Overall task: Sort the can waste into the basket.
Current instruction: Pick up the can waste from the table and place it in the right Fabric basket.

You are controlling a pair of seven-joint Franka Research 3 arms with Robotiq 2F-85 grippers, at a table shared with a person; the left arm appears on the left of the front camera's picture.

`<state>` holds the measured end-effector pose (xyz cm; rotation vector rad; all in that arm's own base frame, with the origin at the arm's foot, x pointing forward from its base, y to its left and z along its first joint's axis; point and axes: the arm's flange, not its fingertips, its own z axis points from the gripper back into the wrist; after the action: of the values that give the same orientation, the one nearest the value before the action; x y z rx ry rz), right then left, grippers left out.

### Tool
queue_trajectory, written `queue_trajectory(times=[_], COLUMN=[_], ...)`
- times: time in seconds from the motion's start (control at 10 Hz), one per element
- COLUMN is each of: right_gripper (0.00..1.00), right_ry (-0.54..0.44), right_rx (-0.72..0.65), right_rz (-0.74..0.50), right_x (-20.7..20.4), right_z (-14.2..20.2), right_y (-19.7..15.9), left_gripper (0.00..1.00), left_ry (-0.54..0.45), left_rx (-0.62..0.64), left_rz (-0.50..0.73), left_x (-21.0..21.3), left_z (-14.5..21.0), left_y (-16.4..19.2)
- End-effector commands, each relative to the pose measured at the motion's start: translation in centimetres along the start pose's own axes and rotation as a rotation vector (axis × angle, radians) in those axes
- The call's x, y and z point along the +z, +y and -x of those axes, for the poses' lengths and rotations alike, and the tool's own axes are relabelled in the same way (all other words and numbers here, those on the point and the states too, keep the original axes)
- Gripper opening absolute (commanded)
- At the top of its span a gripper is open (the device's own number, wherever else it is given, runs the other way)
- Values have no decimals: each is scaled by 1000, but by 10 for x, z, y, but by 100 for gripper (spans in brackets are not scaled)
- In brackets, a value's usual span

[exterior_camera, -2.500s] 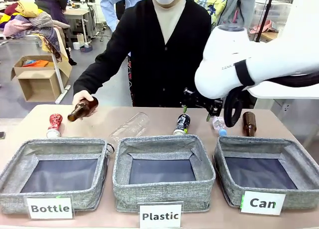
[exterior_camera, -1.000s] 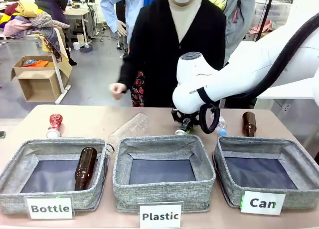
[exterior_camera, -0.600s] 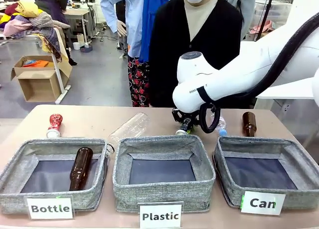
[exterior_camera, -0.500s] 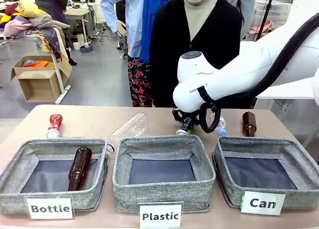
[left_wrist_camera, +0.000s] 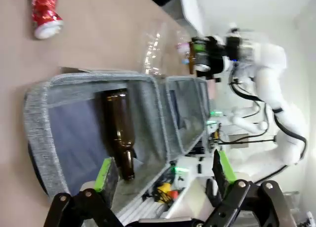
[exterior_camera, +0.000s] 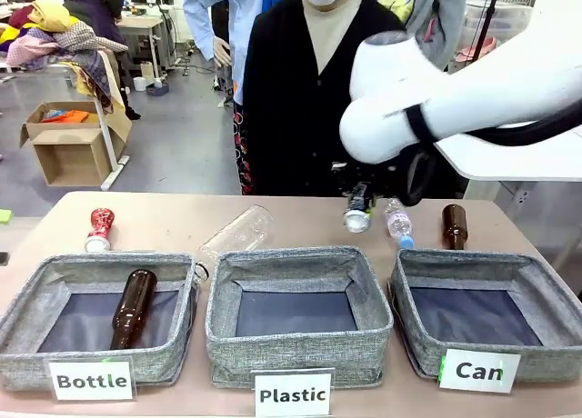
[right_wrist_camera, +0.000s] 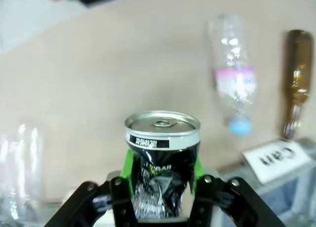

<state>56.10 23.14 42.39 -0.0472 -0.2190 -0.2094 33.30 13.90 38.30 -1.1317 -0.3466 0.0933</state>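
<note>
We had lifted the black can (right_wrist_camera: 162, 138) off the table (exterior_camera: 173, 220), where it stood half a second before, so it was ready to travel to the Can basket (exterior_camera: 546, 277). Our right pincer (right_wrist_camera: 163, 180) clamped it, jaws narrow; our left pincer (left_wrist_camera: 164, 171) hung wide open. The red can (exterior_camera: 98, 225) waited far left.

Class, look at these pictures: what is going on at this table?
The robot's right gripper has its jaws shut on the crushed black drink can, held above the table's far side, not yet over the grey woven basket labelled "Can". The crushed red can sits at the far left. The left gripper, jaws open, hangs by the "Bottle" bin, where a brown glass bottle lies.
</note>
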Motion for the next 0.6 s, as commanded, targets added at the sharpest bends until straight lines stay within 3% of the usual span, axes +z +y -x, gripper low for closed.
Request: queue_trajectory(times=[0.0,0.2,0.3,0.5], right_gripper=[0,2,2,2], right_ry=[110,134,131,112], right_rx=[239,548,762,977], right_rz=[8,5,67,110], right_x=[41,69,72,59], right_z=[38,78,98,116], right_y=[-55,-103,-133,-170], left_gripper=[100,100,100,100], left_ry=[6,12,1,1], left_rx=[-19,-1,-25,-25], left_rz=[-39,-47,-44,-44], left_x=[-8,-11,-4,-4], left_z=[12,15,-3,-3], left_y=[-4,-9,-4,-4])
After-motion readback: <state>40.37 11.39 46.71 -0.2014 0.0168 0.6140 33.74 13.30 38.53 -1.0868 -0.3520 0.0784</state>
